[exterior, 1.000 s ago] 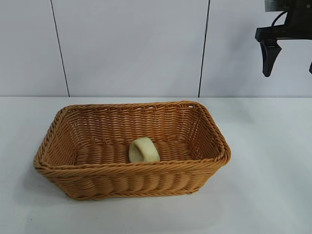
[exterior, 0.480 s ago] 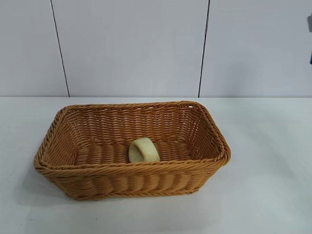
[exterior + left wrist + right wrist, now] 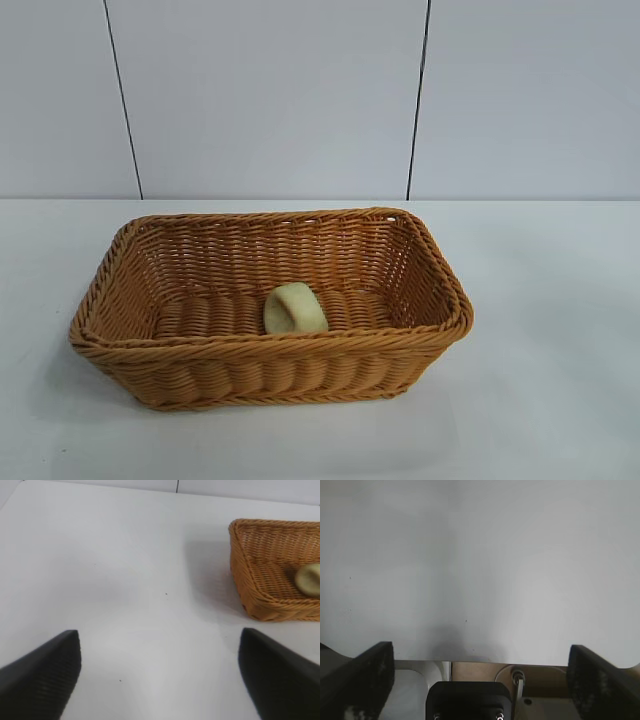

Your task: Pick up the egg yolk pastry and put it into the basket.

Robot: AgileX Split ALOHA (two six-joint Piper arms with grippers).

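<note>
The egg yolk pastry [image 3: 295,308], a pale yellow-cream puck, lies tilted on the floor of the orange-brown wicker basket [image 3: 270,345] at the middle of the table. The left wrist view catches the basket's corner [image 3: 260,597] with the pastry [image 3: 308,579] inside. My left gripper [image 3: 160,650] hangs open over bare table beside the basket, holding nothing. My right gripper [image 3: 481,652] is open and empty too, above the table's edge by its own mount. Neither arm shows in the exterior view.
A white panelled wall [image 3: 270,100] rises behind the white table [image 3: 540,400]. In the right wrist view a black part [image 3: 469,700] and a tan mounting plate with a bolt [image 3: 519,676] sit just past the table edge.
The right gripper, seen at the upper right of the exterior view a second ago, has drawn off out of that view. Basket and pastry have not moved.
</note>
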